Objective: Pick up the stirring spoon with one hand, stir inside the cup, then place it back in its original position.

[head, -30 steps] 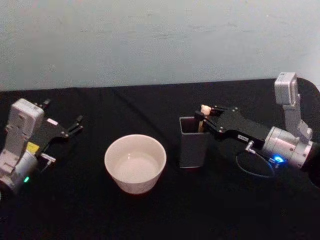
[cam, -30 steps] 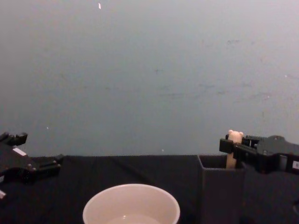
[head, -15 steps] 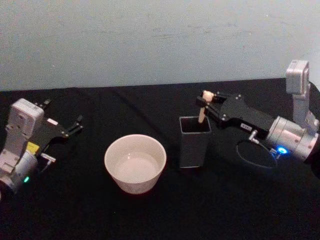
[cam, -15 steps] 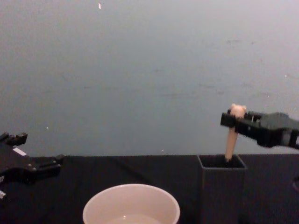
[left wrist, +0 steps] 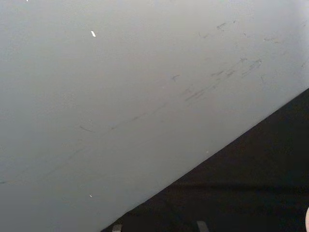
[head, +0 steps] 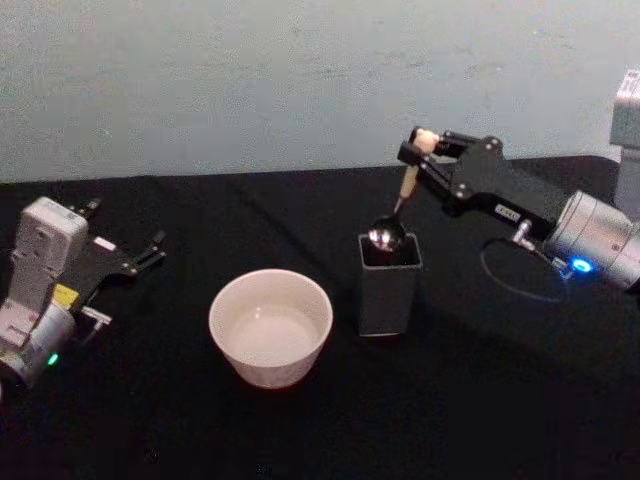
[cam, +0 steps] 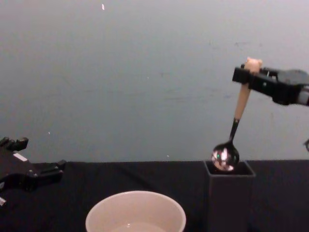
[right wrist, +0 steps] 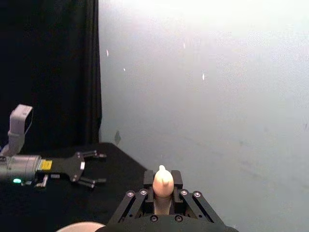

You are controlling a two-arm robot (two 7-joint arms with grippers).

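Since a second ago your right gripper (head: 425, 142) has risen and drawn the spoon (head: 407, 185) almost out of the holder (head: 388, 290). Its fingers are clamped on the very top of the handle, so the spoon hangs long and slightly tilted, with its bowl level with the holder's rim and just inside the mouth. Lift a little more before you go sideways; I judge the bowl would catch the rim otherwise. Then travel slowly left toward the cup (head: 270, 365), which stands near the holder, because a spoon held this high can swing. Aim the bowl at the cup's middle, away from its wall. Your left gripper (head: 158, 250) rests at the table's left side, fingers apart; leave it there.
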